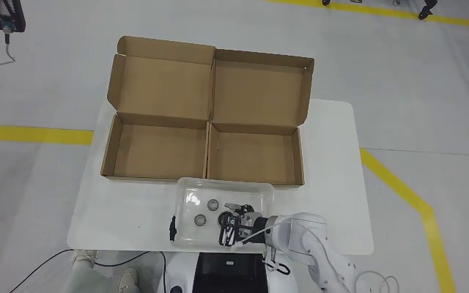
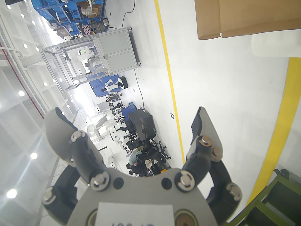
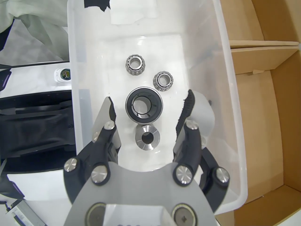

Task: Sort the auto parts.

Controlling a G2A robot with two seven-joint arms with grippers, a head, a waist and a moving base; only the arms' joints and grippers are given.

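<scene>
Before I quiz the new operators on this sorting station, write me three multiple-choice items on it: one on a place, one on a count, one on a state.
1. Where does the large black-ringed bearing lie?
A) in the clear bin
B) in a cardboard box
C) on the bare table

2. How many parts lie in the bin?
A) two
B) four
C) six

3. How does the right gripper stand?
A) shut on a bearing
B) open, over the bin
C) open, over a cardboard box

Answers:
1 A: the bearing rests on the bin's floor, inside its walls.
2 B: there are two small roller bearings, the large bearing and a silver sleeve.
3 B: its fingers are spread on either side of the large bearing and hold nothing.
</scene>
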